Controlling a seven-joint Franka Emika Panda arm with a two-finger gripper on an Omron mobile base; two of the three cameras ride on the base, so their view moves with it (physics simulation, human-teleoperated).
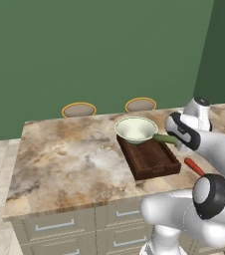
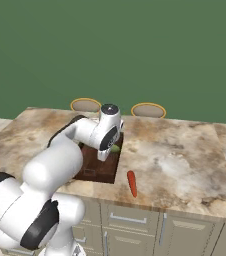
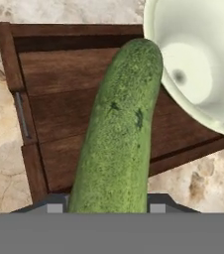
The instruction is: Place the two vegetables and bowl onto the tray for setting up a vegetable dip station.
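Observation:
My gripper (image 3: 104,207) is shut on the dark green cucumber (image 3: 121,144), which sticks out ahead of the fingers over the dark brown wooden tray (image 3: 49,79). The pale cream-green bowl (image 3: 203,64) sits on one end of the tray, its rim next to the cucumber's tip. From the left base view, the bowl (image 1: 136,129) rests on the far end of the tray (image 1: 152,159), and the cucumber (image 1: 165,138) hangs at the tray's right edge in the gripper (image 1: 176,141). The orange-red carrot (image 2: 131,183) lies on the counter right of the tray (image 2: 100,170), near the front edge.
The marble counter (image 1: 64,159) stretches wide to the left of the tray. Two yellow-rimmed stool seats (image 1: 78,109) (image 1: 140,104) stand behind its far edge before a green wall. Drawers (image 2: 130,220) run below the front edge.

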